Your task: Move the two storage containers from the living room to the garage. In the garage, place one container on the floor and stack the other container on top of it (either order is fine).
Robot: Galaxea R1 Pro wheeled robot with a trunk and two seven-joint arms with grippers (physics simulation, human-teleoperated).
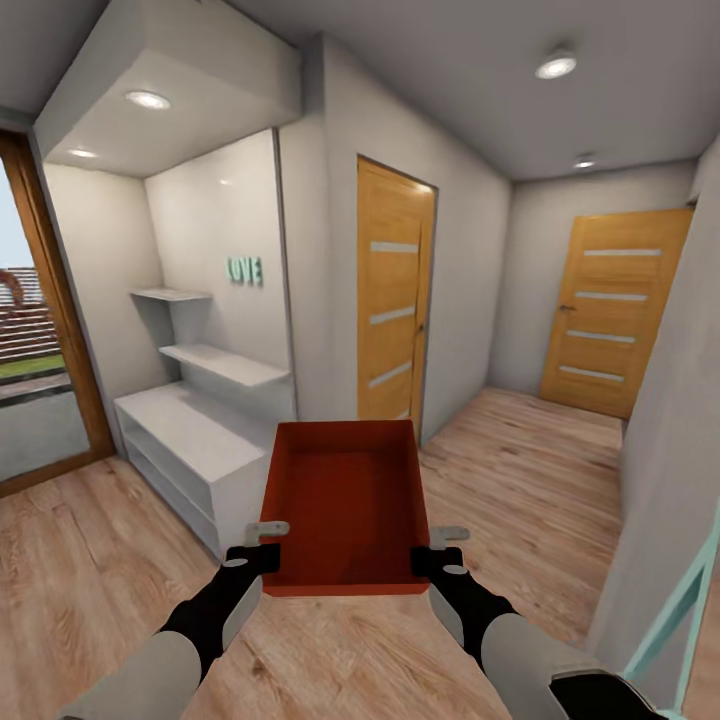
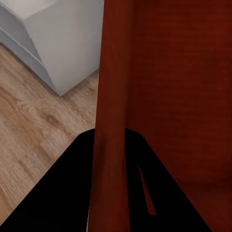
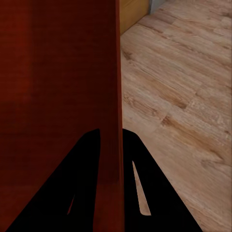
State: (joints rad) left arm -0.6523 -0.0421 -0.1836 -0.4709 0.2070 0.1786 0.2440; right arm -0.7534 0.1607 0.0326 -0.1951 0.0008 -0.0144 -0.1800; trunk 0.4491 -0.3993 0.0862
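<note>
I hold one orange-red storage container (image 1: 347, 500) level in front of me, above a light wood plank floor in a hallway. My left gripper (image 1: 262, 548) is shut on its left wall, and my right gripper (image 1: 432, 552) is shut on its right wall. In the left wrist view the container's wall (image 2: 112, 121) runs between the two black fingers (image 2: 72, 183). The right wrist view shows the same grip, the wall (image 3: 112, 121) pinched between black fingers (image 3: 135, 188). The container is empty inside.
A white shelf unit (image 1: 195, 440) with "LOVE" lettering stands in an alcove to the left. An orange-wood door with glass slits (image 1: 392, 300) is straight ahead, another (image 1: 612, 310) at the corridor's end. A glass door (image 1: 40, 330) is far left, a white wall (image 1: 665, 450) close on the right.
</note>
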